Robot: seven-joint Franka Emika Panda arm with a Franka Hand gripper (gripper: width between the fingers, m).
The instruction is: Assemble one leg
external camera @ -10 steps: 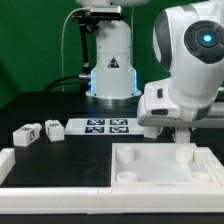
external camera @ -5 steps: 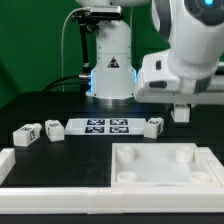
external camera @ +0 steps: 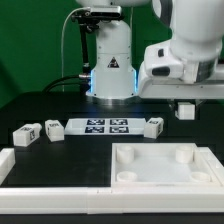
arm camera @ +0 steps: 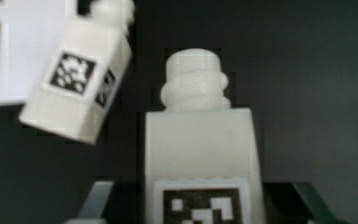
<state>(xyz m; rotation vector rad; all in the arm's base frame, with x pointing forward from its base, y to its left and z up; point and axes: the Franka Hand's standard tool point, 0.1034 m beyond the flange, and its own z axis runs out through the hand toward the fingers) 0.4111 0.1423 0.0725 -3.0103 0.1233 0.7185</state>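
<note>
My gripper (external camera: 185, 110) hangs above the table at the exterior view's right, beyond the far right corner of the white square tabletop (external camera: 160, 170). In the wrist view the gripper (arm camera: 204, 200) is shut on a white leg (arm camera: 201, 140); its tag faces the camera and its threaded tip points away. A dark finger (arm camera: 105, 196) shows on each side of it. A second leg (arm camera: 76, 78) lies on the black table beside it; it also shows in the exterior view (external camera: 153, 126). Two more legs (external camera: 24, 135) (external camera: 53, 128) lie at the exterior view's left.
The marker board (external camera: 105, 126) lies flat between the legs, in front of the robot's base (external camera: 112, 75). A white U-shaped rail (external camera: 40, 172) runs along the front, left and right of the table.
My gripper has risen from the table surface and shifted slightly to the exterior view's right. The leg next to the marker board, hidden by the arm before, is now in plain view.
</note>
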